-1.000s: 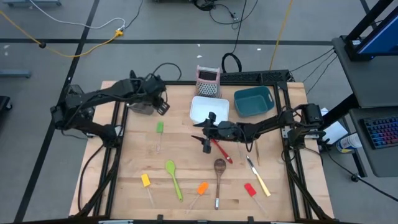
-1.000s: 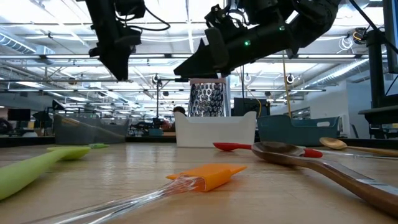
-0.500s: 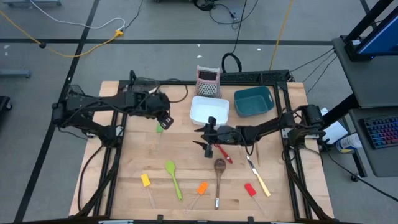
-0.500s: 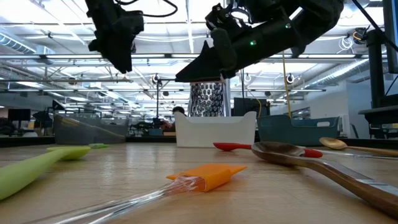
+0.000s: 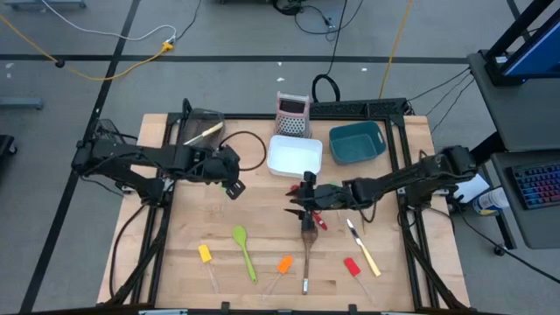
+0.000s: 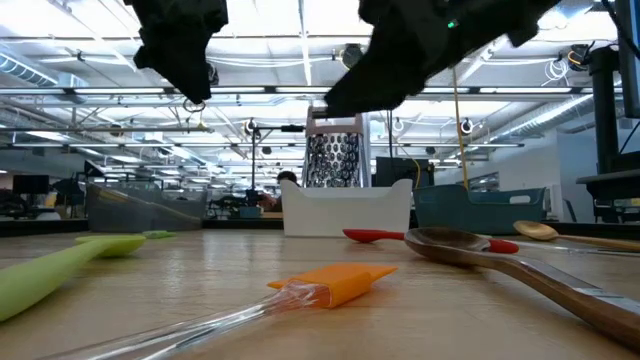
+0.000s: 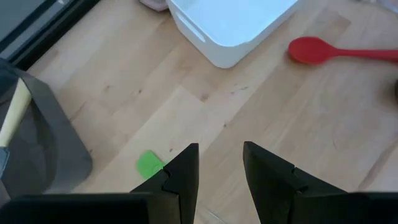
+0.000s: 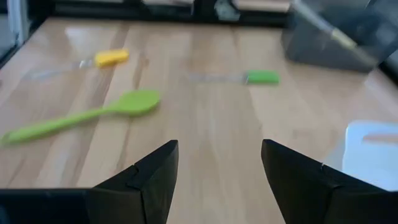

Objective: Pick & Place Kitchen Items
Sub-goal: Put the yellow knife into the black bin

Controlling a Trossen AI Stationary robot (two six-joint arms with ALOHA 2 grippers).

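Note:
My left gripper (image 5: 230, 179) (image 7: 219, 149) hangs open above the table, beside the green-headed spatula (image 7: 149, 165), which lies flat. My right gripper (image 5: 305, 198) (image 8: 219, 146) hangs open over the red spoon (image 5: 317, 219) and the wooden spoon's bowl (image 5: 308, 233). Flat along the near half lie a green spoon (image 5: 244, 249), a yellow spatula (image 5: 205, 254), an orange spatula (image 5: 284, 263), a red spatula (image 5: 352, 266) and a cream-handled knife (image 5: 365, 252). A wooden utensil (image 5: 204, 133) leans inside the dark mesh bin.
The dark mesh bin (image 5: 198, 121), the pink-and-silver grater (image 5: 292, 114), the white bin (image 5: 295, 155) and the teal bin (image 5: 357, 143) stand along the far edge. A black cable loops (image 5: 254, 150) between the mesh and white bins. Bare wood shows at the table's left.
My left gripper has come away from over the dark mesh bin toward the near edge, and the bin with the wooden utensil now shows. My right gripper has shifted toward the table's right and slightly nearer, turning about. The utensils on the table have stayed where they were.

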